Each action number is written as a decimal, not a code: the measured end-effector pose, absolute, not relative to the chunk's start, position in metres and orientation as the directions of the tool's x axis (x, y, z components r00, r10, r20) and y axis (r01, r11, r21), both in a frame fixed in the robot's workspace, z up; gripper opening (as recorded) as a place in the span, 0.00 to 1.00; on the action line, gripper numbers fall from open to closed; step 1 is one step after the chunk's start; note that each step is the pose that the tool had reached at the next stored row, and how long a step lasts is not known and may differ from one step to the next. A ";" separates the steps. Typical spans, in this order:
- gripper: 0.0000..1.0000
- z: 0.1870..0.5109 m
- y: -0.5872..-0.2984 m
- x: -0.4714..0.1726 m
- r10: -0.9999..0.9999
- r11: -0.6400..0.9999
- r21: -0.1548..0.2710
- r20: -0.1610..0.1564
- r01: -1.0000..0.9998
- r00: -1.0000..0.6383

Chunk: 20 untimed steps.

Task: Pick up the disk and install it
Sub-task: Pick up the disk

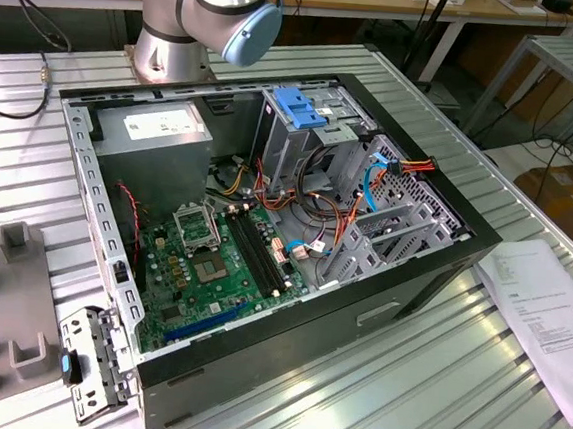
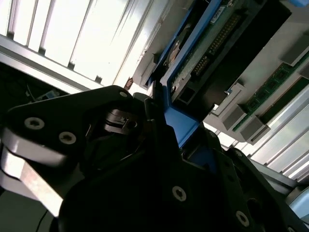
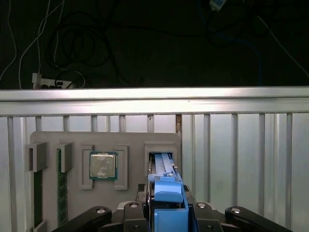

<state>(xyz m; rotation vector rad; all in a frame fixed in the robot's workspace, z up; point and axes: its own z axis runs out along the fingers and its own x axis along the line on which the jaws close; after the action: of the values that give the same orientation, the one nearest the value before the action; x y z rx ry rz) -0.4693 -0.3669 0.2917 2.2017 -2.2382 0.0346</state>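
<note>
**Crowded case, open table**

In the exterior view, the black computer case (image 1: 285,345) holds a grey power-supply box (image 1: 159,128) at 11 o'clock, a tall metal drive cage with a blue handle (image 1: 304,126) at 1 o'clock, and red and orange cables (image 1: 416,167) at 2 o'clock. Free room lies above the green motherboard (image 1: 207,268) at 7 o'clock — and over the ribbed aluminium table (image 1: 400,405) at 5 o'clock. In the first wrist view, a grey slotted holder (image 3: 130,140) walls in the blue-railed disk (image 3: 164,166), with the gripper (image 3: 168,215) clamped on it.

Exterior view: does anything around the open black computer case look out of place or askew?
A perforated silver metal bracket with a blue clip is hinged to the case's edge and swung open over the ribbed metal table, outside the open black computer case, at the exterior view's left.
</note>
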 end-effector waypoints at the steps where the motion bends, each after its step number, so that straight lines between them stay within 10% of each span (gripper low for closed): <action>1: 0.37 0.292 -0.367 -0.469 -1.000 0.014 -0.014 0.017 -1.000 -0.015; 20: 0.37 0.291 -0.367 -0.469 -0.999 0.029 -0.014 0.017 -0.999 -0.029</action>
<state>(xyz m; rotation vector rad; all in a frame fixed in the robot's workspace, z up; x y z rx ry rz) -0.4693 -0.3669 0.2912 2.1871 -2.2520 0.0349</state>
